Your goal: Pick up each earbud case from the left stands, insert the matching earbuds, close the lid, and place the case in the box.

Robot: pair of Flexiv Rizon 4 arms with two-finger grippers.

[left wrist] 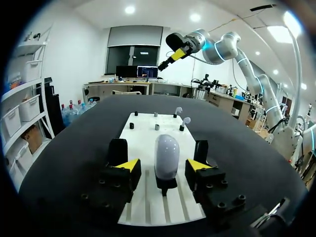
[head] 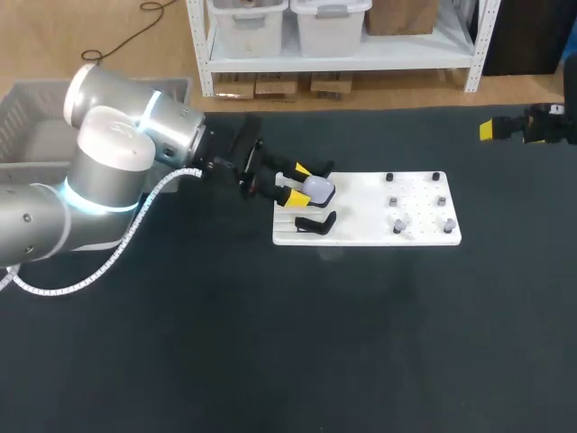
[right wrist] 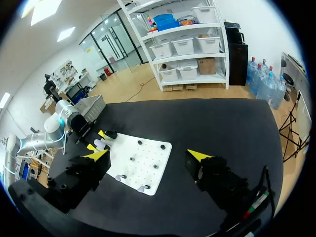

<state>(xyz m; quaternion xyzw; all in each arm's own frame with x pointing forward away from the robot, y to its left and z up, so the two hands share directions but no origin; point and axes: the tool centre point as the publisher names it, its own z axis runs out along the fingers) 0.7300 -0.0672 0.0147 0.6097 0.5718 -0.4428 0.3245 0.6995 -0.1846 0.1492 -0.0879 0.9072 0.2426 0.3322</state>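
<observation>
A pale, rounded earbud case (head: 319, 188) stands upright on a black stand at the left end of the white board (head: 361, 207). My left gripper (head: 299, 183) straddles it. In the left wrist view the case (left wrist: 166, 153) sits between the yellow-tipped fingers (left wrist: 127, 165), with a gap on each side, so the gripper (left wrist: 163, 166) is open. A second black stand (head: 315, 223) beside it is empty. Two white earbuds (head: 398, 223) sit on pegs at the board's right end. My right gripper (head: 509, 128) hangs wide open at the far right, well away from the board, holding nothing.
A grey basket (head: 27, 126) sits at the table's far left corner, behind my left arm. Small black pegs (head: 389, 178) stick up from the board's far edge. The right wrist view shows the board (right wrist: 140, 165) ahead of the right gripper (right wrist: 148, 155).
</observation>
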